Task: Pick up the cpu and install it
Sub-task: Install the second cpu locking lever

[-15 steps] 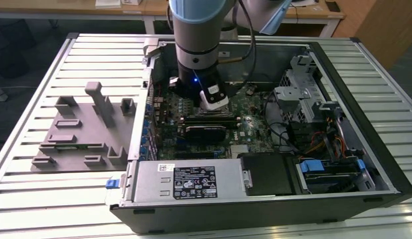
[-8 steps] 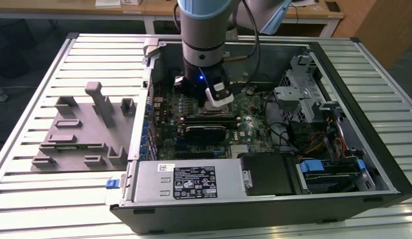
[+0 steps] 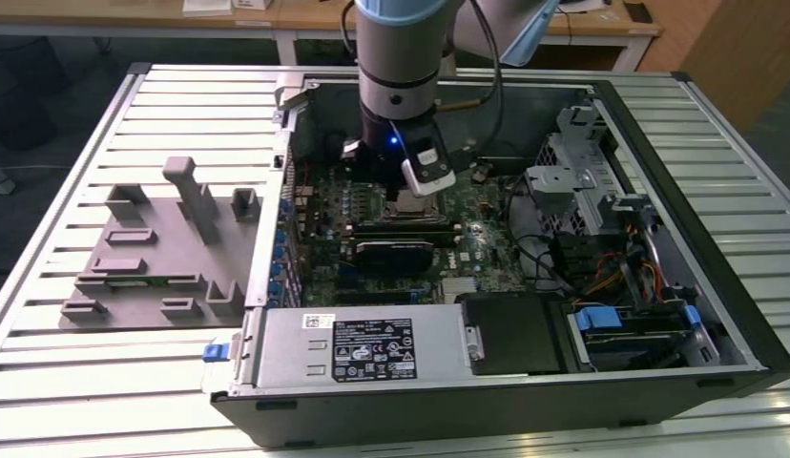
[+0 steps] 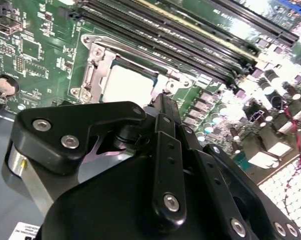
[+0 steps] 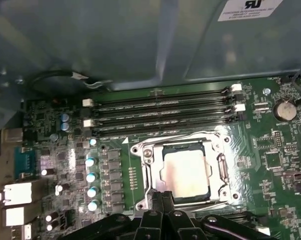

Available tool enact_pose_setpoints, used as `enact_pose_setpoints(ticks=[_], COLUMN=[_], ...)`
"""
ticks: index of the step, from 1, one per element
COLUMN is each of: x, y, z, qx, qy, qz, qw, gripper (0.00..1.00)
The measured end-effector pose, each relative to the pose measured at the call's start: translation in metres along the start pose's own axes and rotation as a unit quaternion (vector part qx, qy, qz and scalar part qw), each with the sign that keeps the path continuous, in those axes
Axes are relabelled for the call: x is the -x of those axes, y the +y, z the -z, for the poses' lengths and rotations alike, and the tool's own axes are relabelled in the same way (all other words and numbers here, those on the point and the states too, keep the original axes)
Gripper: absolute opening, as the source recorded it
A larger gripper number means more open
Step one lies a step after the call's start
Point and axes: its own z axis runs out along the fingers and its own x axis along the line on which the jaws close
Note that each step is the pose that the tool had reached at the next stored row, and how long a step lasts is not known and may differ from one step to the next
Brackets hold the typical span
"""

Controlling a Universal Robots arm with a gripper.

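The cpu [image 5: 184, 172], a silvery square plate, lies flat inside the metal socket frame [image 5: 146, 167] on the green motherboard; in the second wrist view the cpu [image 4: 128, 85] looks bright white within the frame [image 4: 93, 62]. My gripper [image 5: 163, 200] hangs close over the socket's edge, fingers pressed together with nothing between them. One black fingertip [image 4: 163, 100] ends just beside the cpu. In the exterior view the gripper [image 3: 414, 197] reaches down into the open computer case over the socket.
Memory slots [image 5: 160, 112] run alongside the socket. A row of capacitors [image 5: 90, 177] stands on its other side. The case wall [image 3: 283, 181], power supply [image 3: 357, 348] and drive cage with cables [image 3: 586, 200] hem in the board. A grey fixture [image 3: 154, 258] sits outside the case.
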Motion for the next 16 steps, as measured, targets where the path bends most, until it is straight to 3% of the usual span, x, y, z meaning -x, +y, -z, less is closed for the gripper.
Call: enact_pose_setpoints(ticks=[4,11,16], x=[0.0050,0.0204,0.0234], y=[0.0045,0.0111,0.0201], z=[-0.0012,-0.0036,-0.0059], qx=[-0.0082,-0.0155,-0.0231], qy=[-0.0012,-0.0025,-0.0036], qz=[-0.001,-0.002,-0.002], qw=[1.0000,0.9999,0.9997], gripper=[0.11,0.11,0.11])
